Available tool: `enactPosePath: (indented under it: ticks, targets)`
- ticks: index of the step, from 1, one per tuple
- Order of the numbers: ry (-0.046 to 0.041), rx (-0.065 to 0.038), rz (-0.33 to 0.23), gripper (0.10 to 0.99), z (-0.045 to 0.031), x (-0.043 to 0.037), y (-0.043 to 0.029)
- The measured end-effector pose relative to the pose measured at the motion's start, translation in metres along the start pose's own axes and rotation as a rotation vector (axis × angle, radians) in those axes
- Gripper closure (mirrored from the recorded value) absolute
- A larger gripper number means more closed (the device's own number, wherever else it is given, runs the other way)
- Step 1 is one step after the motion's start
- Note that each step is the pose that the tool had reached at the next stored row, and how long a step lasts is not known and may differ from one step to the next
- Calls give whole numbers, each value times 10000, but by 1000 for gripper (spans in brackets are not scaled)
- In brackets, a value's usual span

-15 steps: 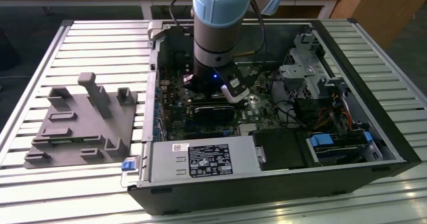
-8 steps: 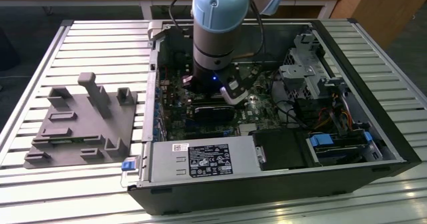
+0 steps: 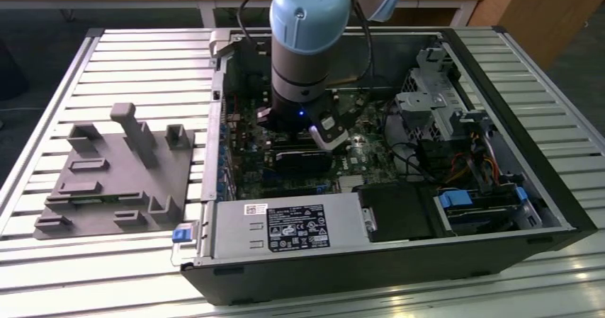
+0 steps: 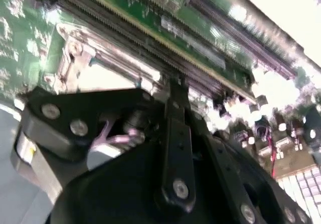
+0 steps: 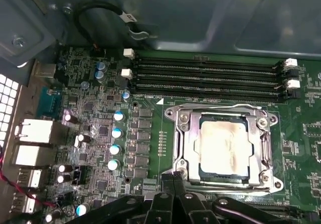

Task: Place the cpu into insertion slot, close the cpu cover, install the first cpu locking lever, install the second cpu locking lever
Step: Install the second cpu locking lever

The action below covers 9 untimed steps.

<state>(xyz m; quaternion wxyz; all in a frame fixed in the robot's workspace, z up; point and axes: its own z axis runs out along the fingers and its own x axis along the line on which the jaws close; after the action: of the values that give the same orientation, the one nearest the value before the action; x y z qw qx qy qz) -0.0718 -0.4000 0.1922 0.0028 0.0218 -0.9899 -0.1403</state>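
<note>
In the first wrist view the cpu (image 5: 224, 147) lies flat in the insertion slot (image 5: 223, 178), its dull grey top showing through a square window. The silver cpu cover (image 5: 184, 133) is folded down flat over it. My gripper (image 5: 173, 177) sits at the near edge of the socket, its black fingers (image 5: 167, 184) drawn together and shut. I cannot tell whether anything thin is caught between them. In the second wrist view the gripper (image 4: 174, 86) points at the socket's bright metal edge (image 4: 75, 63). In the exterior view the gripper (image 3: 331, 137) reaches down into the open computer case (image 3: 529, 190).
Long black memory slots (image 5: 205, 76) run just beyond the socket. Capacitors (image 5: 116, 132) and rear ports (image 5: 35, 133) stand to one side of it. In the exterior view a grey fixture block (image 3: 113, 176) lies on the slatted table at the exterior view's left. Drive bays and cables (image 3: 463, 162) crowd the case's other side.
</note>
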Motion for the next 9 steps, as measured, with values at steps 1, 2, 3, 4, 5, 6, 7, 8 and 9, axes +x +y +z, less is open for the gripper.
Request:
enactPosePath:
  ticks: [1,2,3,4,5,6,7,8,9]
  targets:
    - [-1,-27,1,980,2,1,-1]
    - [-1,-50,0,980,6,2,-2]
    - [-2,-67,1,980,10,6,-3]
    - [-2,-77,1,980,13,12,-4]
    - [-3,-83,0,980,18,19,-5]
    - [-2,-86,0,980,23,24,-6]
    - [-1,-91,1,980,25,28,-6]
    - [-1,-99,0,980,25,28,-6]
    - [-1,-105,0,980,25,29,-6]
